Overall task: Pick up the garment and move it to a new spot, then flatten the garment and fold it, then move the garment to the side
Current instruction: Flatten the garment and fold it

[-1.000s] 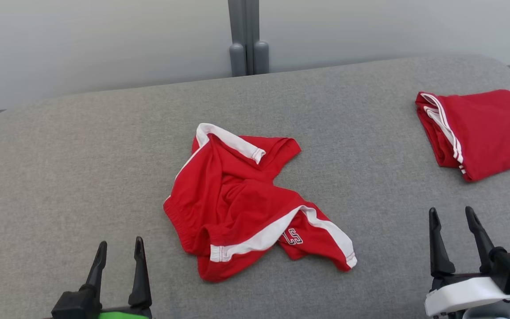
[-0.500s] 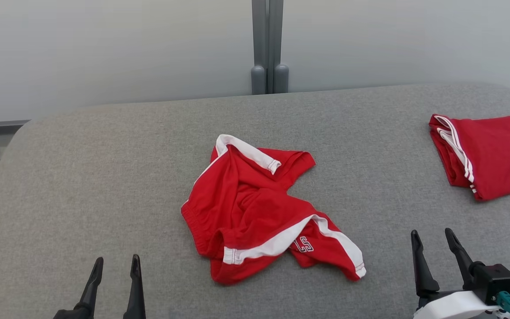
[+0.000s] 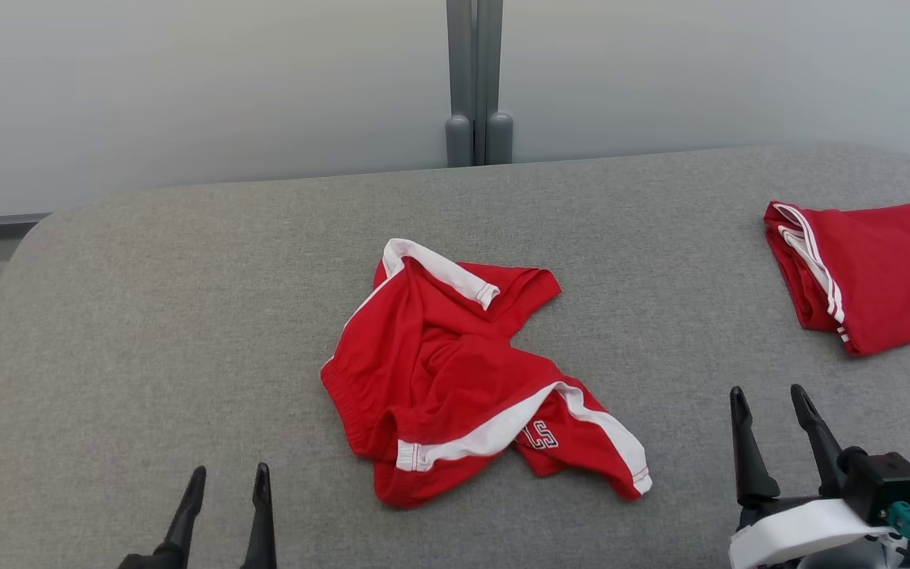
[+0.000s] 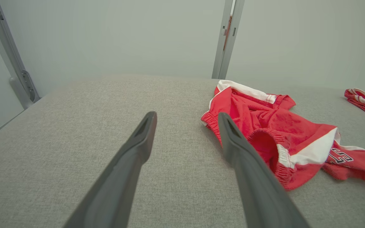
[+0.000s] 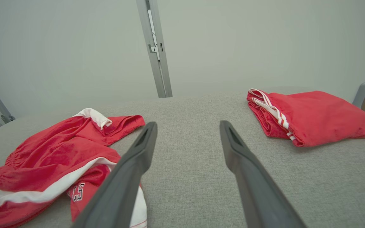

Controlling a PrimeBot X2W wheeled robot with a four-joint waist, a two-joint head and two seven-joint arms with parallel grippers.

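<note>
The crumpled red garment (image 3: 463,371) is seen at the centre of the grey padded surface (image 3: 147,300), with a folded red garment (image 3: 874,273) lying well apart between 2 and 3 o'clock of it. The left gripper (image 3: 231,470), at 8 o'clock of the heap, and the right gripper (image 3: 766,391), at 3 o'clock, are both held spread and empty, clear of the cloth. For a clean lift, the elastic waistband at the heap's 8 o'clock edge and the white-trimmed hem at 4 o'clock would best be pinched, and the folded piece left undisturbed.
</note>
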